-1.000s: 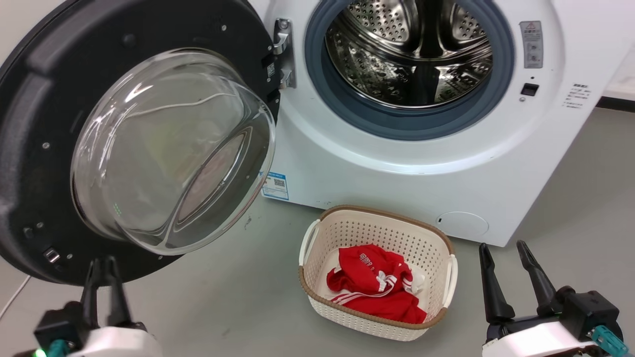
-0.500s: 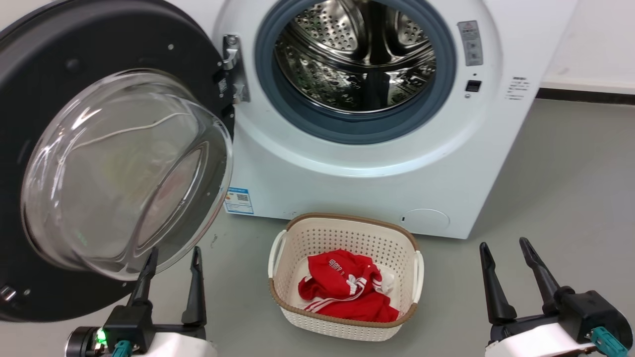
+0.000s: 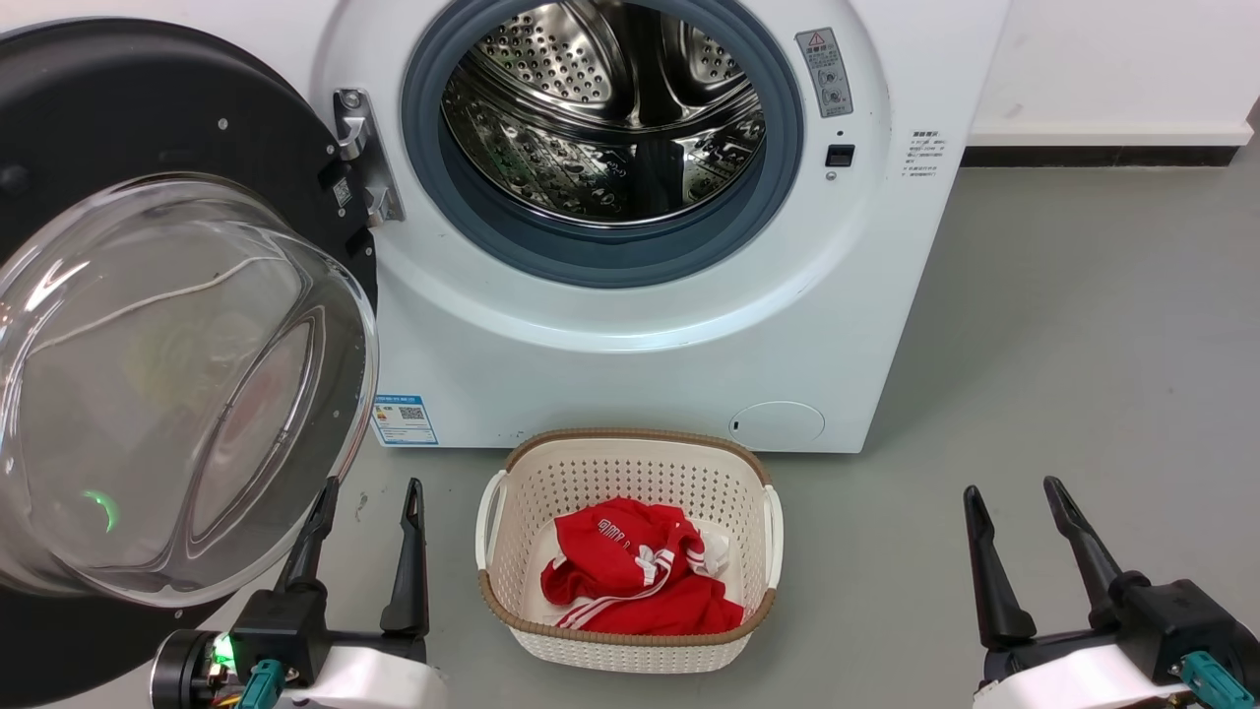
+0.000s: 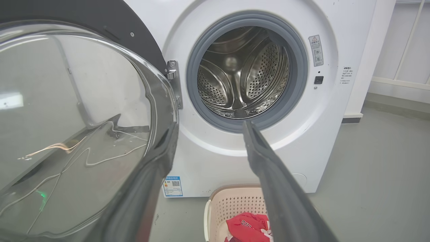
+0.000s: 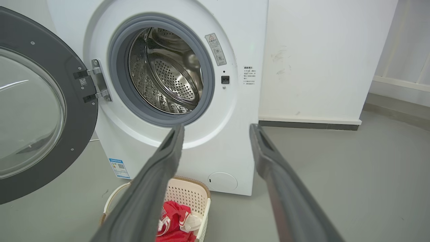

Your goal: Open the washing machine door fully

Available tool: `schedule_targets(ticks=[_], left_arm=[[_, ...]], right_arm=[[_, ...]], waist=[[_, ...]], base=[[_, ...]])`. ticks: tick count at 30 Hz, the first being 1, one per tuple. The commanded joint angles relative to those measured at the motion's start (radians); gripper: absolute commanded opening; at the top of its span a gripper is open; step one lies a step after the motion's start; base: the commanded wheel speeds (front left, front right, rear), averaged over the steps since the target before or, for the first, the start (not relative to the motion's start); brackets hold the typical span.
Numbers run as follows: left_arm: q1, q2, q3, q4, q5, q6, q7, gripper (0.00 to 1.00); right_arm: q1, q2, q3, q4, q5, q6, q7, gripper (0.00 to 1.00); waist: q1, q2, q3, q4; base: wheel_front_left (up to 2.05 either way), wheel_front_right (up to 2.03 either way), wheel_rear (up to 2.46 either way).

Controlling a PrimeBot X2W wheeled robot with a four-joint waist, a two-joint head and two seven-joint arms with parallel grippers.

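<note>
1. We see the washing machine door point(image 3: 118, 108) swung out to the left of the white washing machine point(image 3: 630, 335). It hangs on its metal hinge point(image 3: 359, 158) at the left edge of the opening. Its inner face and bulging glass bowl point(image 3: 167, 394) turn toward us, and the steel drum point(image 3: 600, 118) and blue-grey rubber ring point(image 3: 591, 261) lie uncovered.
2. On the grey floor point(image 3: 1063, 345), just in front of the machine's base, stands a cream perforated basket point(image 3: 630, 473) with a brown rim. A crumpled red garment point(image 3: 630, 591) with white stripes lies in it.
3. To the right of the machine, a white wall point(image 3: 1112, 59) meets the floor along a dark skirting strip point(image 3: 1102, 155).
4. The left jaws are released, parted wide and holding nothing. Their fingers point(image 3: 406, 561) rise between the glass bowl and the basket. In the left wrist view the finger nearer the door overlaps the bowl's rim, and we cannot tell whether it touches.
5. The right jaws are likewise released and empty. Their fingers stand over bare floor, well apart from the basket and the machine.
6. A blue-and-white sticker point(image 3: 404, 420) with a QR code sits at the lower left corner of the machine's front. A warning label point(image 3: 825, 71) with a red triangle sits to the right of the opening, with a block of small print point(image 3: 925, 153) further right. The garment carries white lettering. All of this writing is too small for us to read.
</note>
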Motion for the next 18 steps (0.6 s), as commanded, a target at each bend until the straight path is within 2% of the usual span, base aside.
schedule_targets(ticks=[1, 12, 13, 15, 18], left_arm=[[-0.003, -0.002, 0.003, 0.002, 0.006, 0.002, -0.002, 1.00], [-0.006, -0.001, 0.010, 0.012, 0.006, -0.001, -0.002, 1.00], [0.001, 0.000, 0.007, 0.014, 0.002, -0.003, 0.000, 0.00], [0.009, -0.001, 0.005, 0.035, -0.001, -0.004, 0.003, 0.00], [-0.004, -0.002, 0.019, 0.054, -0.057, -0.008, 0.026, 0.00]], right_arm=[[0.010, 0.001, 0.001, 0.002, 0.003, -0.001, -0.004, 1.00], [0.001, 0.001, 0.007, 0.015, 0.018, -0.001, -0.009, 1.00], [0.001, 0.000, 0.006, 0.018, 0.011, 0.000, -0.005, 0.00], [0.005, 0.000, 0.007, 0.036, 0.013, 0.000, -0.003, 0.00], [0.005, -0.001, 0.009, 0.037, 0.073, 0.000, 0.002, 0.00]], waist=[[0.0000, 0.0000, 0.000, 0.001], [0.0000, 0.0000, 0.002, 0.006], [0.0000, 0.0000, 0.002, 0.007], [0.0000, 0.0000, 0.002, 0.006], [0.0000, 0.0000, 0.002, 0.006]], base=[[0.00, 0.00, 0.00], [0.00, 0.00, 0.00], [0.00, 0.00, 0.00], [0.00, 0.00, 0.00], [0.00, 0.00, 0.00]])
